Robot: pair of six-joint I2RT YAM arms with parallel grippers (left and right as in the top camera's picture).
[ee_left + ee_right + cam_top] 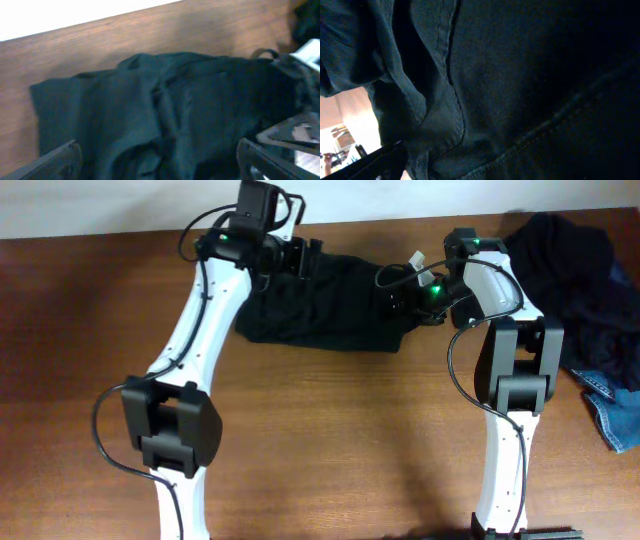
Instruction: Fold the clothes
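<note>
**Fig. Black garment laid out for folding, both arms over it.**

The counter (330, 440) carries the black garment (330, 305) across its far middle, lying long from left to right. A heap of dark clothes (565, 265) and a piece of blue denim (615, 415) sit well apart at the right end. The left claw (305, 260) hangs over the garment's left end with its jaws wide, holding nothing. The right claw (395, 295) is at the garment's right end, so near the cloth that its own camera sees little else. One finger (382, 160) shows far to the side, so these jaws also read as wide. Whether cloth lies between them cannot be told.

Step in hand, as I judge it: taking hold for a fold. To do it well, each claw should pinch a single edge or corner, not a bunched ridge. Both should lift together, lay the cloth over itself with edges matched, then let go cleanly.

Materials:
- **Counter:** hard, smooth brown wood with a visible grain.
- **Garment:** limp matte weave, creased into soft ridges near its middle, with a stitched seam (451, 70) running along it.
- **Claw fingers** (55, 162)**:** dark, rigid and angular.
</note>
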